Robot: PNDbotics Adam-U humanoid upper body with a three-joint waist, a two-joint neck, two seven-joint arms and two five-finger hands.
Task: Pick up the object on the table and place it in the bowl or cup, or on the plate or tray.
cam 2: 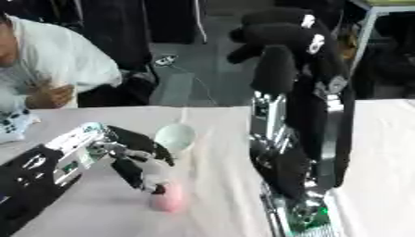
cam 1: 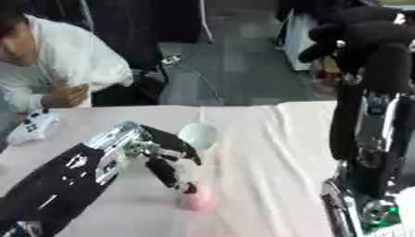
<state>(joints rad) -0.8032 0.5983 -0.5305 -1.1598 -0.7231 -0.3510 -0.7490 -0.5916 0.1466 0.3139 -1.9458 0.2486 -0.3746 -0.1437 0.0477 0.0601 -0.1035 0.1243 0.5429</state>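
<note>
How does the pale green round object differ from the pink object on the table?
The pale green round object is light mint in colour; the pink object is soft pink. The green one lies farther from the robot, beside the back of the left hand; the pink one lies nearer, right at that hand's fingertips. The green one looks somewhat larger. Both sit on the white tablecloth, and neither is lifted.

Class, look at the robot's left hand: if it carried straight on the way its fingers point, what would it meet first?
Most likely the pink object: the left hand points its fingers down-right at it, fingertips already at its top. Whether they touch is unclear.
</note>
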